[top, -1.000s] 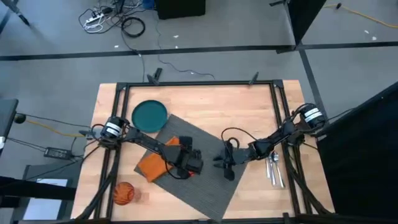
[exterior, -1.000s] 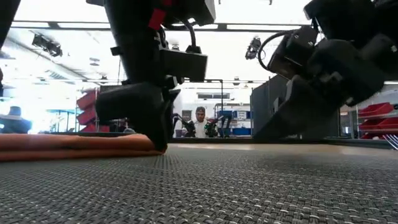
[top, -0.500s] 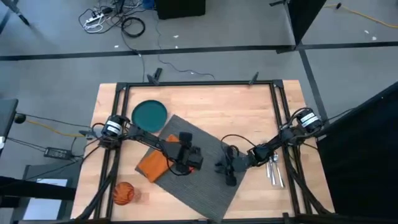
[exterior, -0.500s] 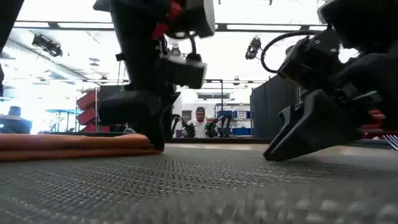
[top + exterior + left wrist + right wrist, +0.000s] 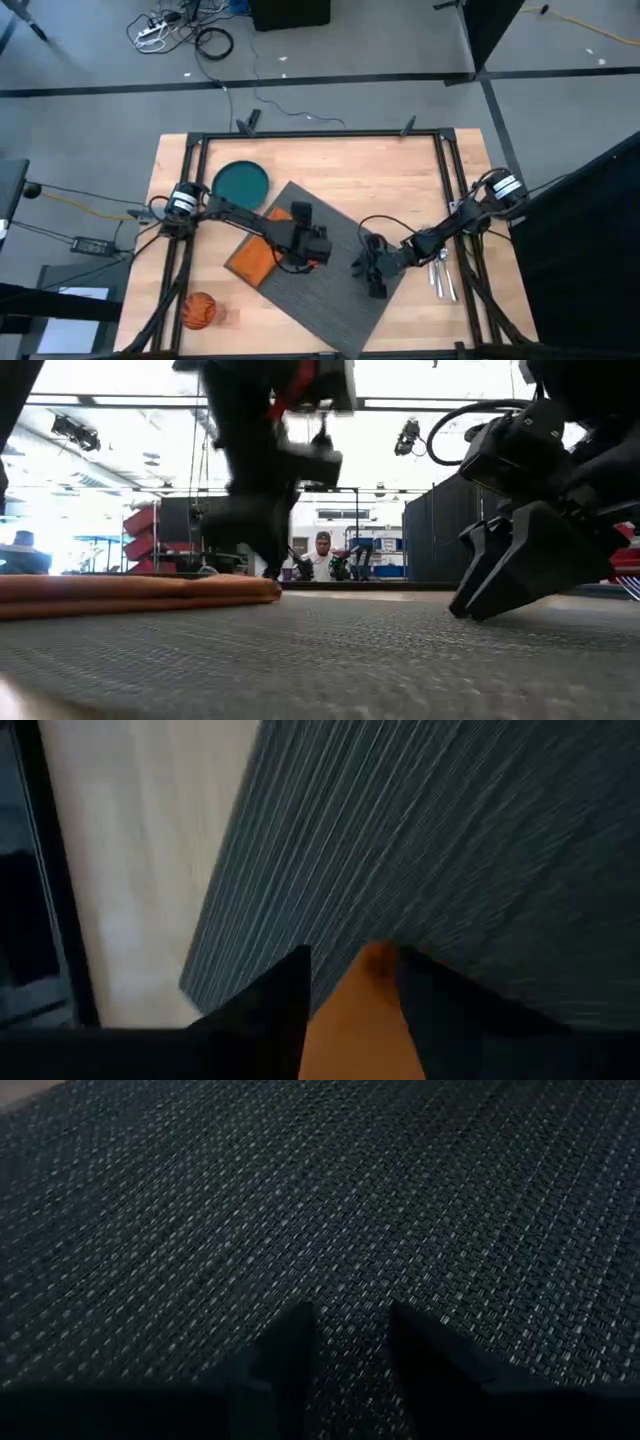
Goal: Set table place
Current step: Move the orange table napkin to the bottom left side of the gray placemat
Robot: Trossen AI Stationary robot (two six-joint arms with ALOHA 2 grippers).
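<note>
Wood table (image 5: pixel 350 165) w/ grey placemat (image 5: pixel 335 290) | left claw (image 5: pixel 352 982) slightly apart at orange napkin (image 5: pixel 255 258), 9 o'clock side | right claw (image 5: pixel 345 1342) slightly apart, pressing mat, 3 o'clock

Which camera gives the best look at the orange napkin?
The high view: the orange napkin shows there as a patch overlapping the placemat's left edge. The low view shows only its folded edge, the left wrist view a sliver between the jaws; the right wrist view shows none.

On the counter (image 5: pixel 350 170) lay one dark placemat (image 5: pixel 330 275), one teal plate (image 5: pixel 240 184), one orange napkin (image 5: pixel 255 260), one orange ball (image 5: pixel 198 311) and a small cluster of silver cutlery (image 5: pixel 440 272), its pieces too small to count.
</note>
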